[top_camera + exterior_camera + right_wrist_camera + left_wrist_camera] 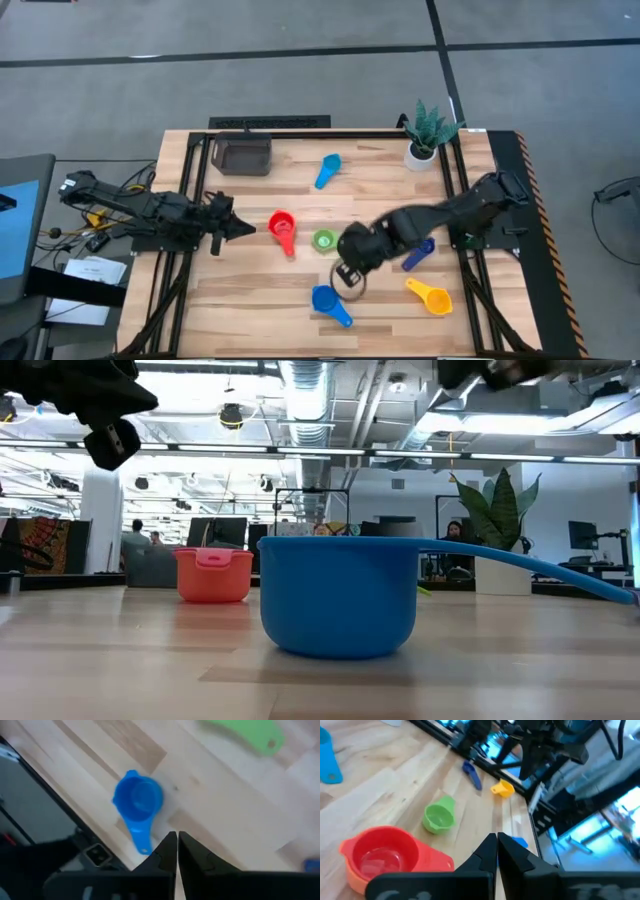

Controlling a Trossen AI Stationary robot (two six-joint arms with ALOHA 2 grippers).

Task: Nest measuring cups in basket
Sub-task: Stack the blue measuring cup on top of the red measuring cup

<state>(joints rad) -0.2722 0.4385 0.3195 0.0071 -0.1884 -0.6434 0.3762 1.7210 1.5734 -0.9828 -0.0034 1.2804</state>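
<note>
The dark grey basket (245, 153) stands at the table's far left. The cups lie loose on the wood. A red cup (283, 230) (382, 852) seems to sit inside an orange one. The green cup (324, 240) lies mid-table and the blue cup (330, 302) (137, 805) near the front edge. A dark blue cup (418, 254) and a yellow-orange cup (430, 296) lie to the right, and a light blue one (327, 170) farther back. My left gripper (240, 228) (496, 845) is shut and hovers left of the red cup. My right gripper (350, 275) (176, 842) is shut, above the table between the green and blue cups.
A white pot with a green plant (420, 155) stands at the far right corner. Black rails (190, 200) run along the table's left and right sides. In the low view the blue cup (340, 595) fills the foreground, with the red cup (213, 572) behind it.
</note>
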